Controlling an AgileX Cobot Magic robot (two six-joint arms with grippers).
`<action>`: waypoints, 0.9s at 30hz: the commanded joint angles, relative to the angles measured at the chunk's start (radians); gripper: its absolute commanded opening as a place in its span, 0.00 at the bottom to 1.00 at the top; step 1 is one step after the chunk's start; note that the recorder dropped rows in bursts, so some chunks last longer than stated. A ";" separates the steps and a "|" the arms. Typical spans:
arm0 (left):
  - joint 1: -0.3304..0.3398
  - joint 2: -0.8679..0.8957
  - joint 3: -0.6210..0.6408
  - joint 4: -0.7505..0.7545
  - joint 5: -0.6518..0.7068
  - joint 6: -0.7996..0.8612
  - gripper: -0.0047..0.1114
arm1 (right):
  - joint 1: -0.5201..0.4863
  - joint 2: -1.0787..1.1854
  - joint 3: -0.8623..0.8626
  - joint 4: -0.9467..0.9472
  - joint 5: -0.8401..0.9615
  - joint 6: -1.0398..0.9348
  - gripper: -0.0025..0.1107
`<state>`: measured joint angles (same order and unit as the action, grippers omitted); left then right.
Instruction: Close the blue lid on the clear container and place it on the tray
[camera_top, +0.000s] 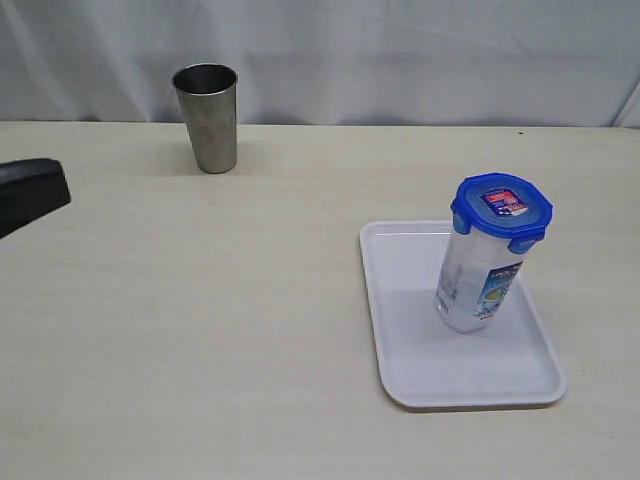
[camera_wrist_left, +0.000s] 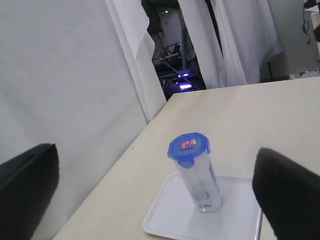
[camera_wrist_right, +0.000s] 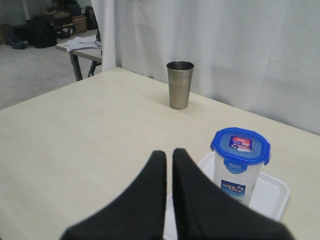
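Note:
The clear container (camera_top: 478, 285) stands upright on the white tray (camera_top: 405, 300) at the right of the table, with the blue lid (camera_top: 501, 209) seated on its top and the red-and-white sticker facing up. My left gripper (camera_top: 35, 190) shows only as a dark finger at the far left edge, well away from the container. In the left wrist view that gripper (camera_wrist_left: 155, 150) is open and empty, with the container (camera_wrist_left: 201, 185) and lid (camera_wrist_left: 188, 146) far ahead. My right gripper (camera_wrist_right: 169, 152) is shut on nothing, short of the container (camera_wrist_right: 237, 182) and the tray (camera_wrist_right: 272, 192).
A tapered steel cup (camera_top: 208, 117) stands at the back left of the table, also seen in the right wrist view (camera_wrist_right: 179, 84). White curtains hang behind the table. The table's far edge runs along the curtain.

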<state>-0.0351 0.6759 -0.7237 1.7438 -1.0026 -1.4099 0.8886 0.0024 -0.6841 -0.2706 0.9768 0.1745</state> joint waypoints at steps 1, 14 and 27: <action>0.001 -0.008 0.002 0.001 -0.026 -0.009 0.89 | -0.005 -0.002 0.006 0.002 -0.001 0.003 0.06; 0.001 -0.008 0.002 0.001 -0.026 -0.009 0.89 | -0.292 -0.002 0.006 0.118 -0.001 -0.042 0.06; 0.001 -0.008 0.002 0.001 -0.026 -0.009 0.89 | -0.624 -0.002 0.089 0.233 -0.615 -0.067 0.06</action>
<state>-0.0351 0.6722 -0.7237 1.7461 -1.0251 -1.4099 0.3207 0.0024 -0.6308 -0.0695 0.5798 0.1149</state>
